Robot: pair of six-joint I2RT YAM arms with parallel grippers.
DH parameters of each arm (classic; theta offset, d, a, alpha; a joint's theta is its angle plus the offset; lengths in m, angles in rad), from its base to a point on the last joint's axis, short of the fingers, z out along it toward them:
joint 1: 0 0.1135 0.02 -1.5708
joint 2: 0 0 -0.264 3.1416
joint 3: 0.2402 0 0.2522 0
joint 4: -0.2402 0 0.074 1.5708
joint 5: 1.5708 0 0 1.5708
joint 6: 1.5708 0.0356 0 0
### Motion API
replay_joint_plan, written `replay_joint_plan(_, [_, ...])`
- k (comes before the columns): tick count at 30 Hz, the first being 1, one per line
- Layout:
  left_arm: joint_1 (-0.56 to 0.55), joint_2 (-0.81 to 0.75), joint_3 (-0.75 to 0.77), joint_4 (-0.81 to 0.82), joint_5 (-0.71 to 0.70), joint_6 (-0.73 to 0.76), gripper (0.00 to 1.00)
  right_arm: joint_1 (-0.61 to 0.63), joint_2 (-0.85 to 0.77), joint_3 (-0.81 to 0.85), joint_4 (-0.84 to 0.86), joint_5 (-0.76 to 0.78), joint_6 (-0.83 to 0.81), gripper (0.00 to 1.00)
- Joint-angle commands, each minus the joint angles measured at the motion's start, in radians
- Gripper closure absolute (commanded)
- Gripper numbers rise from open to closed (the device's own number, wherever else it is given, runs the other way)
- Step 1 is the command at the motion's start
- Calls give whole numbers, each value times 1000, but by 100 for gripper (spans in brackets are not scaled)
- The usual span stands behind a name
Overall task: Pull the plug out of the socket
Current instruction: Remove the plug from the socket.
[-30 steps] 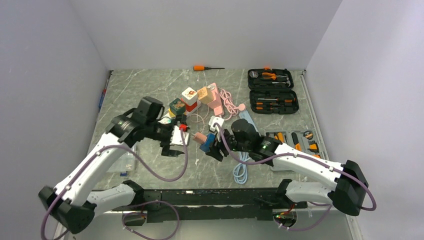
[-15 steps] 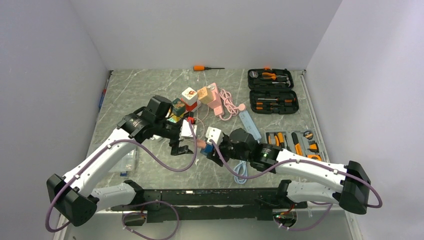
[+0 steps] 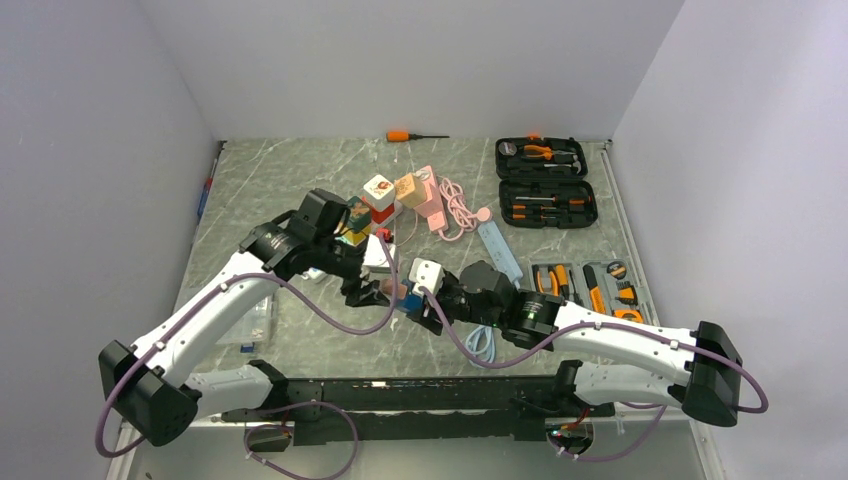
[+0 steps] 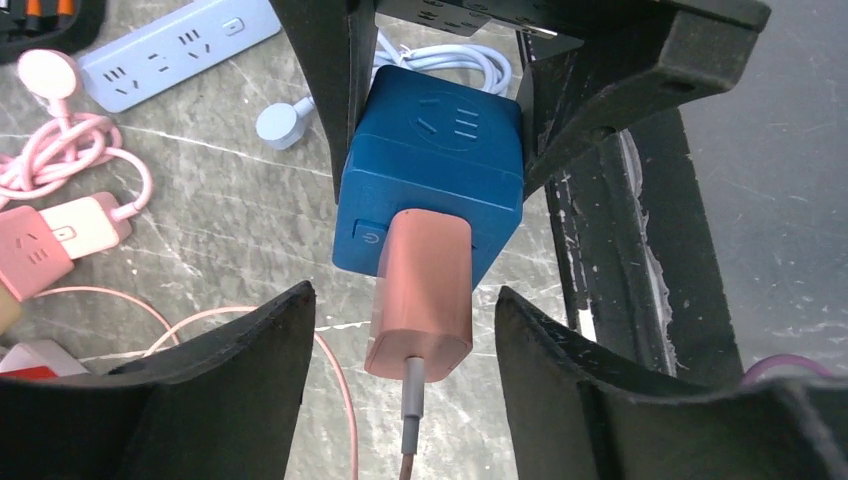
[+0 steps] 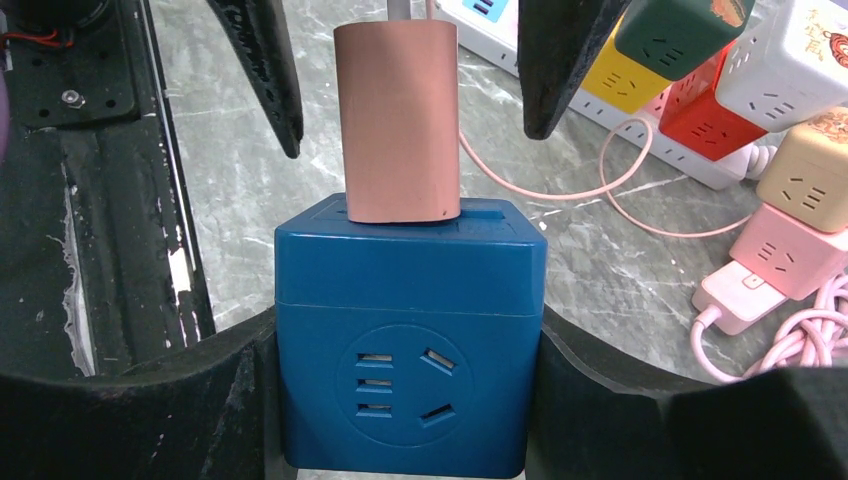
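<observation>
My right pincer (image 5: 405,400): closed on the blue socket cube (image 5: 410,290), one finger flat against each of two opposite sides.
Plug: the pink plug (image 5: 398,120) is seated in one face of the socket cube, and its cord (image 4: 408,430) runs out of its free end.
My left pincer (image 4: 403,305): open, with one finger on each side of the plug and a gap showing on both sides. It has hold of nothing.
Place: the socket cube and plug are near the front middle of the table (image 4: 200,230), between my two arms.
Nearby: a row of coloured socket blocks (image 5: 700,60), a pink socket block (image 5: 780,260) with a coiled pink lead, and a pale blue power strip (image 4: 170,45) lying flat.
Far side: an open tool case (image 3: 545,180) and a screwdriver (image 3: 410,135).
</observation>
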Motion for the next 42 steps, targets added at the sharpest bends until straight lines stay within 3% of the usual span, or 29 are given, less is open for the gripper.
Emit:
replay_joint_plan(1, [-4,32,65,-93,64,41,36,5,-23,7,113,-6,-14,100])
replay_joint_plan(6, [-6,30,60,-119,65,101,64,6,-3,14,127,-31,-22,100])
replay_joint_plan(8, [-6,39,71,-143,67,110,81,5,0,16,127,-39,-19,100])
replay_joint_plan(15, [-15,36,83,-144,86,105,72,5,17,15,142,-110,10,100])
replay_joint_plan(17, [-17,34,83,-144,85,108,80,6,22,15,143,-118,14,100])
replay_joint_plan(18, [-17,35,86,-150,83,111,98,5,24,17,137,-116,14,100])
replay_joint_plan(19, [-17,36,88,-160,83,118,100,5,26,19,128,-112,14,100])
replay_joint_plan(24, [8,26,104,-208,34,186,100,5,-7,-2,71,-81,18,100])
replay_joint_plan(31, [168,-10,48,-205,13,239,100,6,-40,7,-116,-17,36,100])
replay_joint_plan(36, [274,39,143,-259,29,287,100,5,-62,11,-193,-9,39,100])
replay_joint_plan(39, [298,62,192,-326,41,319,100,5,-60,19,-227,8,52,100])
replay_joint_plan(42, [299,30,145,-305,59,291,100,1,-35,14,-244,108,116,100])
